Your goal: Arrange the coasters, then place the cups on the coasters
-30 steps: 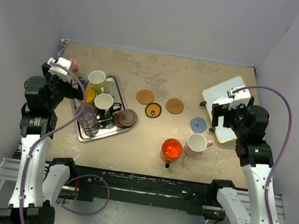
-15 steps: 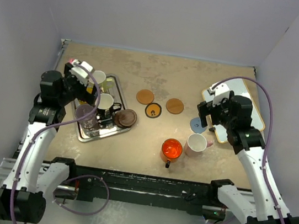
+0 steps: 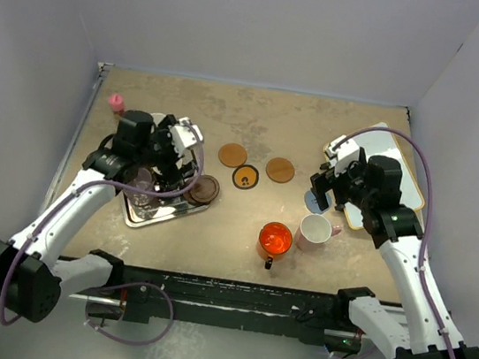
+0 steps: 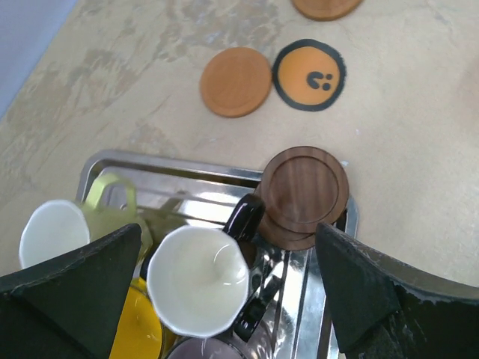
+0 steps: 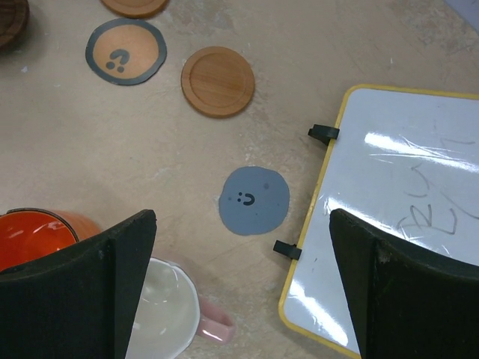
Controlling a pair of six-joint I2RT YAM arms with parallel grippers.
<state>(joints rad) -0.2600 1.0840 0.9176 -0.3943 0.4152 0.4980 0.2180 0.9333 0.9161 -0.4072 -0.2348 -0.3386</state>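
Your left gripper [image 4: 228, 230] has swung in over the tray [image 4: 187, 168], jaws wide, empty; the dark wooden coasters [image 4: 304, 191] lie just ahead-right on its corner. Your right gripper [image 5: 241, 217], also wide and empty, hovers directly above the grey coaster [image 5: 254, 200].

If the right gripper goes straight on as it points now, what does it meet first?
Probably the grey-blue coaster, lying flat roughly centred under the open right gripper; nothing shows in between, though depth is unclear.
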